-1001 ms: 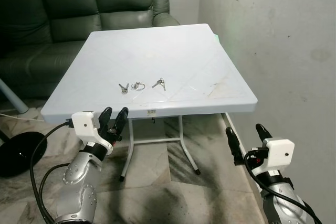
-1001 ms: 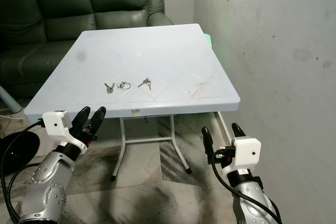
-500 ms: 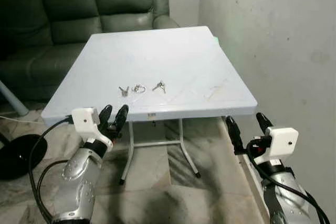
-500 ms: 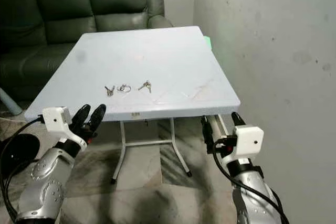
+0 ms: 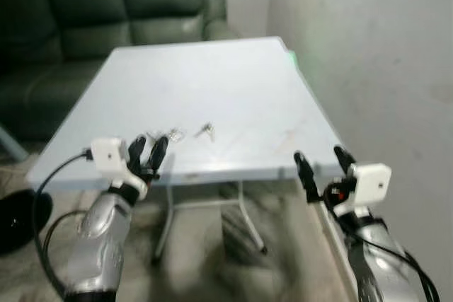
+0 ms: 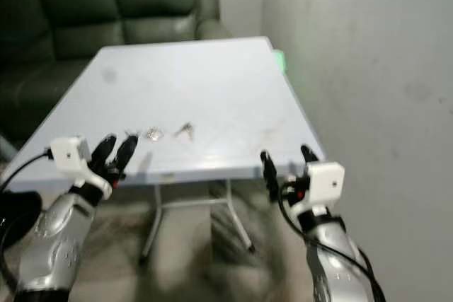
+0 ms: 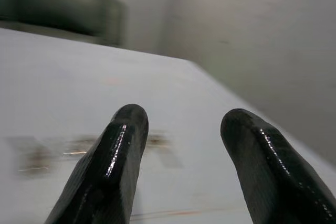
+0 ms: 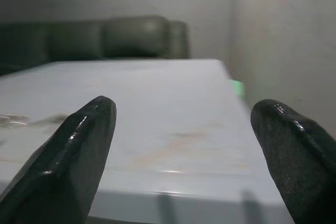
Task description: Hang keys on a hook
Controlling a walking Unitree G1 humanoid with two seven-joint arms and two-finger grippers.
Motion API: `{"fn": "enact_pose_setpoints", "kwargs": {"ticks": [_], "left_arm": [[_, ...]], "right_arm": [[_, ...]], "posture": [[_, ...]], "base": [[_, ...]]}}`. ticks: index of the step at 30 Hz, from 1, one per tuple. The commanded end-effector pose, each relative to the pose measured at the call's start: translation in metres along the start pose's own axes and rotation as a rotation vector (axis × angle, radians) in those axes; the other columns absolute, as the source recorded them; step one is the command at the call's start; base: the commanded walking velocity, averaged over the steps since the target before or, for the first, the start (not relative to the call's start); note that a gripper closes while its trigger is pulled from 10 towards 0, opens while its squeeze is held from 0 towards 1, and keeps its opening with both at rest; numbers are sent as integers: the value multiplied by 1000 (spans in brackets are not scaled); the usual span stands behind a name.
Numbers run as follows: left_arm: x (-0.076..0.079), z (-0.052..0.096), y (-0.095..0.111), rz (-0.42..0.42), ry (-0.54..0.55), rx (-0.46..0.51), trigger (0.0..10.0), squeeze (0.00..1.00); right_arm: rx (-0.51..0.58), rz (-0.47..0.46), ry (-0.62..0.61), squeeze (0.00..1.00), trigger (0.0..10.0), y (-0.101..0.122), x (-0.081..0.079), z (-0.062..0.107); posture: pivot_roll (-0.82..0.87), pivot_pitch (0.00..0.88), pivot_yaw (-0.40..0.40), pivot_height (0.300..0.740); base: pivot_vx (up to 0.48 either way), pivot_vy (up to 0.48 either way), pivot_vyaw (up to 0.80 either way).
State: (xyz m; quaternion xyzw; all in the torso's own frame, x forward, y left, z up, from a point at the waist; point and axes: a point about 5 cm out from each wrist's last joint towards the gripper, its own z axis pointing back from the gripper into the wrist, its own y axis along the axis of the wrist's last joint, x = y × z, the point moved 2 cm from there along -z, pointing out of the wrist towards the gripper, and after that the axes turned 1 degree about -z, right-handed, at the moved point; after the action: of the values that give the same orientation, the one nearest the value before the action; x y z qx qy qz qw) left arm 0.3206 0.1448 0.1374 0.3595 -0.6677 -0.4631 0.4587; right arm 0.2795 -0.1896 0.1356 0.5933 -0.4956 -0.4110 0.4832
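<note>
Three small key sets lie in a row near the front of the white table (image 5: 233,83): one bunch of keys (image 5: 207,130), a key ring (image 5: 174,133) and another key (image 5: 151,136). My left gripper (image 5: 149,146) is open, held at the table's front edge just before the leftmost key. In the left wrist view its fingers (image 7: 113,161) stand apart over the tabletop. My right gripper (image 5: 319,156) is open at the table's front right corner, with nothing between its fingers (image 8: 79,145). The picture is blurred.
A dark green sofa (image 5: 106,5) stands behind the table. A pale wall (image 5: 382,54) runs close along the table's right side. A black round base (image 5: 18,217) sits on the floor at the left. Something green (image 5: 291,58) shows at the table's far right edge.
The camera has moved closer to the table and the view has blurred. The right gripper has risen. The keys lie as before.
</note>
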Motion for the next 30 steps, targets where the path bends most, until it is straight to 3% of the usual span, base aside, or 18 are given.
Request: {"fn": "enact_pose_setpoints", "kwargs": {"ticks": [1, 6, 20, 30], "left_arm": [[-12, 3, 12, -37, 26, 24, 10000, 0], [-11, 2, 12, -39, 23, 25, 10000, 0], [-9, 0, 14, -37, 18, 31, 10000, 0], [-10, -2, 13, -58, 36, 22, 10000, 0]], "right_arm": [[27, -24, 36, 0, 10000, 5, -11, -5], [19, 20, 50, 0, 10000, 5, -11, -6], [8, 23, 59, 0, 10000, 4, -11, -8], [14, 3, 43, 0, 10000, 6, -7, -11]], "posture": [[84, 0, 59, 740], [87, 0, 55, 740], [88, 0, 51, 740], [90, 0, 47, 740]], "base": [[349, 0, 0], [353, 0, 0], [350, 0, 800], [0, 0, 0]]}}
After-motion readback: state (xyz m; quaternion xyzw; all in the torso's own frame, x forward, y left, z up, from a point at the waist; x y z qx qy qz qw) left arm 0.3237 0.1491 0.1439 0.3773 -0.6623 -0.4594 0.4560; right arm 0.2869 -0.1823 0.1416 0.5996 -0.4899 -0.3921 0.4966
